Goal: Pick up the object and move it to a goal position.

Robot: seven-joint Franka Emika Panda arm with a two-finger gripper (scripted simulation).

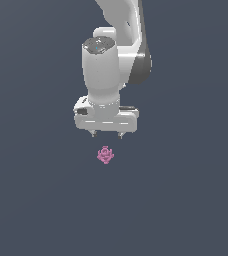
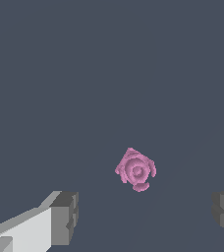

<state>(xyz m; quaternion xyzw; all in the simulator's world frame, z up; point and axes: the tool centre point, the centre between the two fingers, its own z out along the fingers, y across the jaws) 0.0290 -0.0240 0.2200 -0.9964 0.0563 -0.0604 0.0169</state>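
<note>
Pincer (image 1: 106, 135) first: it is wide open and holds nothing, with its two little tips pointing down at the worktop (image 1: 36, 200). In the wrist view we see one grey finger pad (image 2: 65, 218) on one side and the other pad at the far edge, with a big gap between them. Just below the pincer, and not touching it, sits the object (image 1: 105, 155), a tiny pink lumpy flower shape lying alone on the plain dark worktop. It looks about lined up with the gap, which is good. We think the job now is to go straight down, slowly, so one tip lands on each side of the flower. It is so small and bumpy that it could pop out or roll, so we should get low before we squeeze, and squeeze gently. We see no mark for the goal spot.
</note>
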